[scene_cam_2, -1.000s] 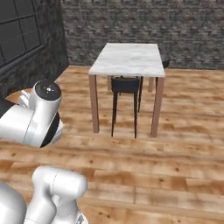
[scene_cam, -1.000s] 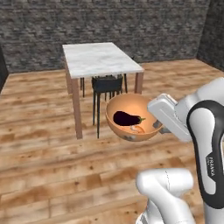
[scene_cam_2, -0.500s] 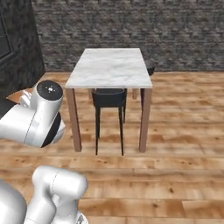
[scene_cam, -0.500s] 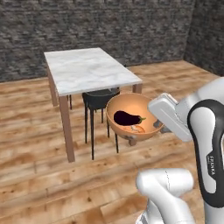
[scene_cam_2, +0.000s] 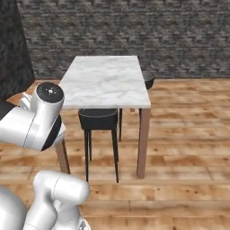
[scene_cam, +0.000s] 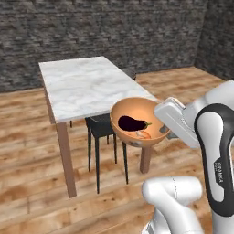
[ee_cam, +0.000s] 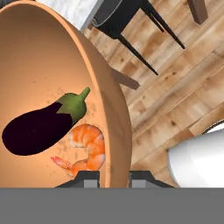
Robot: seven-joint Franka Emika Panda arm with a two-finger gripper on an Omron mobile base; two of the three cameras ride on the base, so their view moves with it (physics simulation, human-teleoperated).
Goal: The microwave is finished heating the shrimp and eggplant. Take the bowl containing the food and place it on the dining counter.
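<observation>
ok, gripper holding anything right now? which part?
Yes: the gripper holds the orange-brown bowl by its rim, one finger inside and one outside the wall. The eggplant and shrimp lie inside.

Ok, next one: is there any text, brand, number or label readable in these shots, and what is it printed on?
"FRANKA": small white lettering running vertically on the arm, in the left base view; further small characters under it are too blurred to read.
Nothing is written on the bowl, the table or the stool.

Even, bright rendered light; soft shadows; slight blur, no glare.
</observation>
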